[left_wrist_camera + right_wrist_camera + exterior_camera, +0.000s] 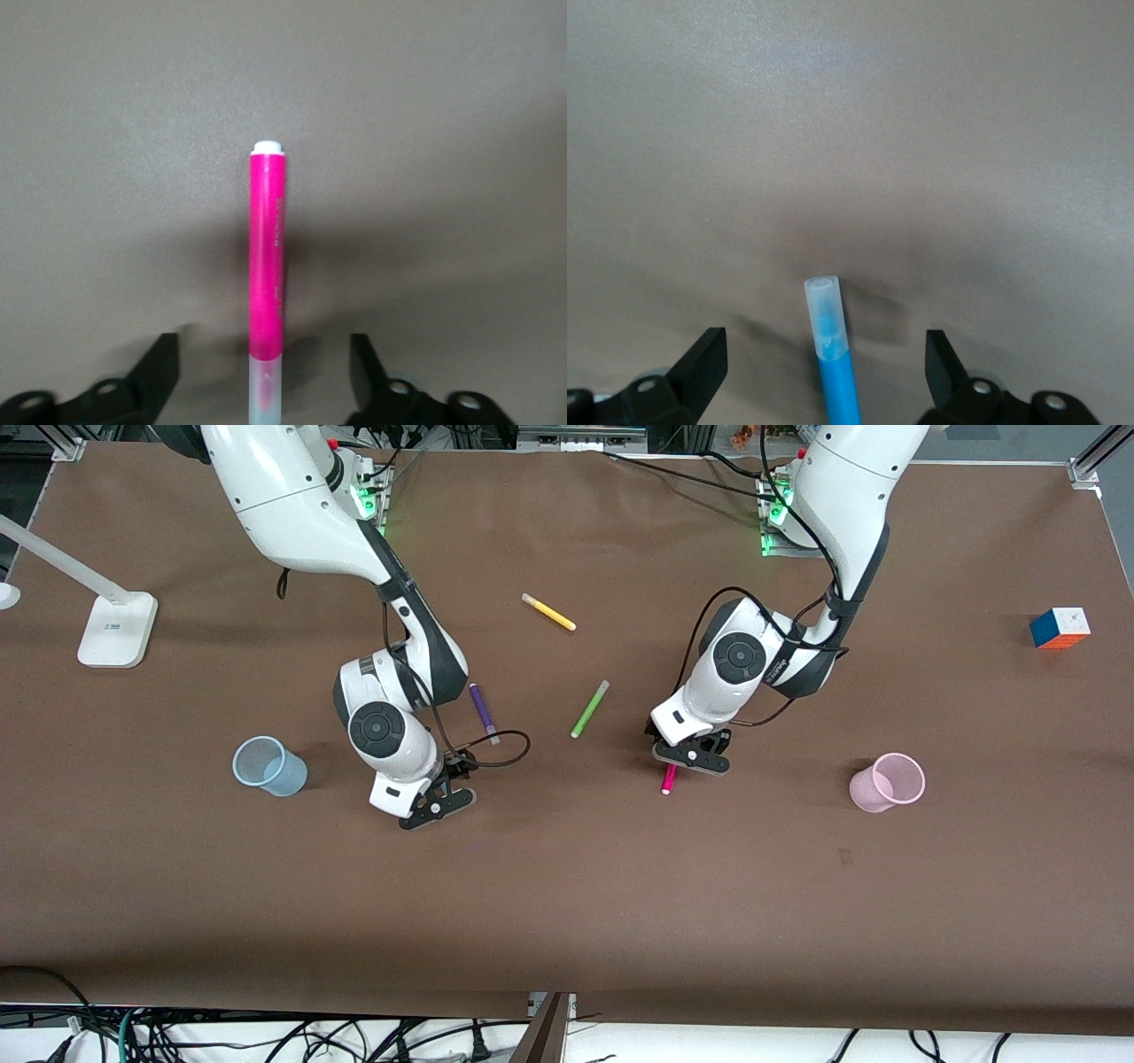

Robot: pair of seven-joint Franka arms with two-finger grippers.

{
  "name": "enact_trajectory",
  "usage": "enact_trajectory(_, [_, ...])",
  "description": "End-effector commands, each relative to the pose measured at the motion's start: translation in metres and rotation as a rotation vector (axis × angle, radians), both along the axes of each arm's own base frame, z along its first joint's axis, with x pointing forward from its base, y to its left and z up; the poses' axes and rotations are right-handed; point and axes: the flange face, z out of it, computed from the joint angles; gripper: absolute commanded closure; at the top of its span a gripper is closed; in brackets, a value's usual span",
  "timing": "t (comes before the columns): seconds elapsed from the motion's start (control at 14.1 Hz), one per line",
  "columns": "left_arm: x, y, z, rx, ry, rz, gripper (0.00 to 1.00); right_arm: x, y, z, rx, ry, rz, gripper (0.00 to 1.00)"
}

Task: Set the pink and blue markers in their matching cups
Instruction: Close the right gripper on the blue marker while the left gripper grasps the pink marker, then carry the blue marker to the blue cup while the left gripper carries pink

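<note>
The pink marker (267,257) lies flat on the brown table. My left gripper (263,372) is low over it, open, with one finger on each side of its pale cap end and neither touching it. In the front view the marker's tip (668,779) sticks out from under the left gripper (689,760). The blue marker (840,385) lies flat between the open fingers of my right gripper (824,367), untouched. In the front view it is hidden under the right gripper (436,804). The pale blue cup (268,765) stands toward the right arm's end, and the pale pink cup (889,781) toward the left arm's end.
A purple pen (483,710), a lime green pen (589,708) and a yellow pen (548,612) lie between the arms, farther from the front camera than the grippers. A colour cube (1060,628) sits at the left arm's end. A white lamp base (116,629) stands at the right arm's end.
</note>
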Motion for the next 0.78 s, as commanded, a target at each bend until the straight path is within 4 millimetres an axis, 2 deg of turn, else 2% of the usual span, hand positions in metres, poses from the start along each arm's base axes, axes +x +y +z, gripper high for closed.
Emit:
enact_trajectory(0.0, [-0.001,-0.003,-0.002,0.015,-0.016,0.023,0.73,0.003,0.004,-0.002,0.017,-0.014,-0.007,0.37])
enact_trajectory(0.07, [-0.001,-0.003,-0.002,0.014,-0.016,0.027,0.93,0.003,0.004,-0.004,0.016,-0.013,-0.007,0.50])
enact_trajectory(0.14, [-0.002,-0.003,-0.003,0.017,-0.014,0.029,1.00,0.003,0.004,-0.005,0.016,-0.011,-0.007,0.63])
enact_trajectory(0.28, [0.000,0.002,0.004,0.029,0.002,0.037,1.00,0.003,0.004,-0.005,0.016,-0.011,-0.007,0.90])
enact_trajectory(0.35, [0.000,0.004,0.010,0.044,0.025,0.039,1.00,0.003,0.005,-0.003,0.018,-0.015,-0.006,1.00])
enact_trajectory(0.5, [0.006,0.016,0.046,0.070,0.055,0.043,1.00,0.005,0.005,0.011,0.024,-0.026,0.010,1.00])
enact_trajectory(0.57, [0.008,0.024,0.073,0.087,0.073,0.036,1.00,0.008,0.005,0.035,0.032,-0.043,0.022,1.00])
enact_trajectory(0.71, [0.023,0.052,0.126,0.130,0.155,-0.034,1.00,0.013,-0.011,0.082,0.021,-0.024,0.089,1.00])
